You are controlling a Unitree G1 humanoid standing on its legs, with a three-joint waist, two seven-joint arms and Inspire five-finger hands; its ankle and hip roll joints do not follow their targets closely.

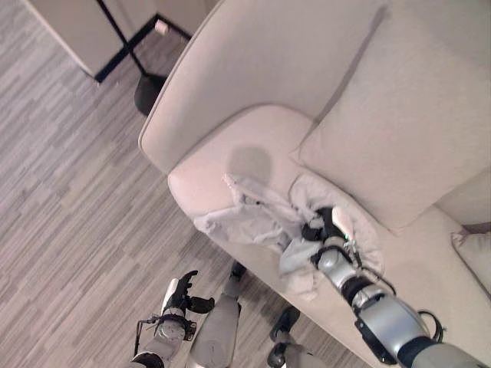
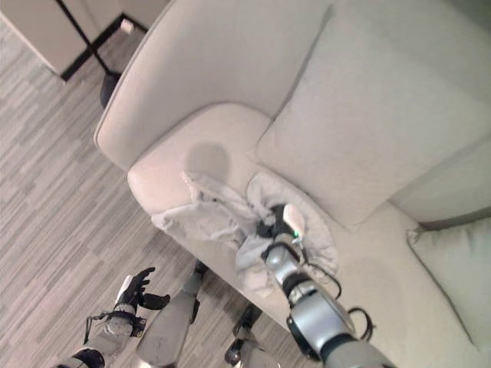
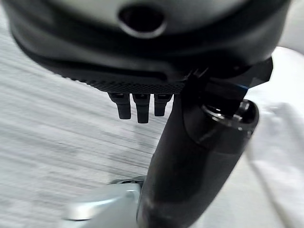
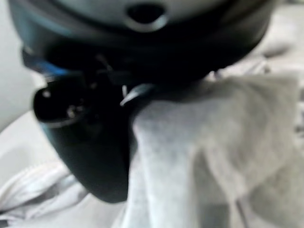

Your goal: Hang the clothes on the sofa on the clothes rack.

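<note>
A crumpled pale grey garment [image 1: 245, 218] lies on the front of the beige sofa's [image 1: 245, 69] seat, one part hanging over the edge. My right hand [image 1: 326, 228] sits in the middle of the heap, its white-covered back up. In the right wrist view the garment [image 4: 213, 142] is bunched into a column that runs up into the hand [image 4: 85, 142], gathered in its grip. My left hand [image 1: 180, 295] hangs low over the floor in front of the sofa, fingers spread and holding nothing; its thumb [image 3: 199, 142] shows in the left wrist view.
A large back cushion [image 1: 406, 115] leans just behind the garment, and a second cushion [image 1: 476, 257] lies at the far right. A black rack stand with a round foot [image 1: 149, 92] is on the wooden floor [image 1: 69, 199] beyond the sofa's left arm.
</note>
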